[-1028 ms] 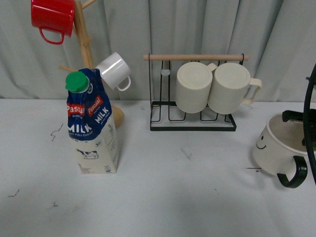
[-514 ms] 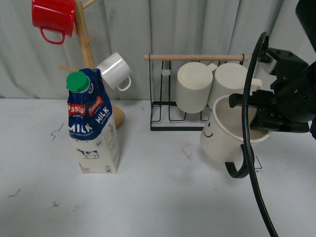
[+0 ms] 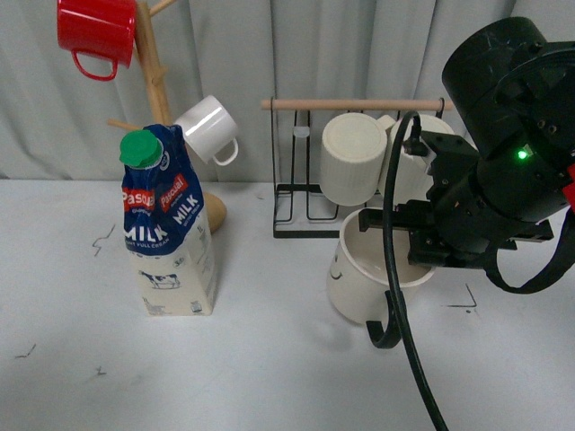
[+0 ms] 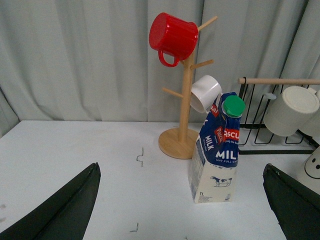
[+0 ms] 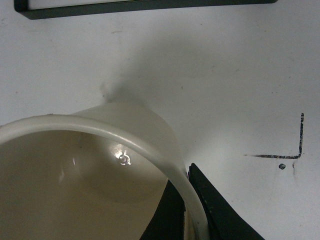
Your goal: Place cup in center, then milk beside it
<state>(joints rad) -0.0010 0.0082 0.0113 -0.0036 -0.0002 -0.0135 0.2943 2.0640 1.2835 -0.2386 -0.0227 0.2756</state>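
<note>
The cup (image 3: 358, 280), a wide cream mug with a black handle and a smiley face, hangs tilted just above the white table right of centre. My right gripper (image 3: 422, 256) is shut on its rim from the right. In the right wrist view the two black fingers pinch the cup's rim (image 5: 100, 131), one inside and one outside, at the right gripper (image 5: 184, 176). The milk (image 3: 169, 235) stands upright at the left, about a hand's width from the cup. My left gripper (image 4: 181, 169) is open and empty, short of the milk (image 4: 216, 150).
A wooden mug tree (image 3: 153, 81) with a red mug (image 3: 94, 31) and a small white mug (image 3: 208, 127) stands behind the milk. A black wire rack (image 3: 350, 224) with two ribbed cream mugs stands behind the cup. A black corner mark (image 3: 467, 301) is on the table.
My right arm has carried the cup leftward from the table's right edge to right of centre, and lower. The milk and the left gripper have not moved.
</note>
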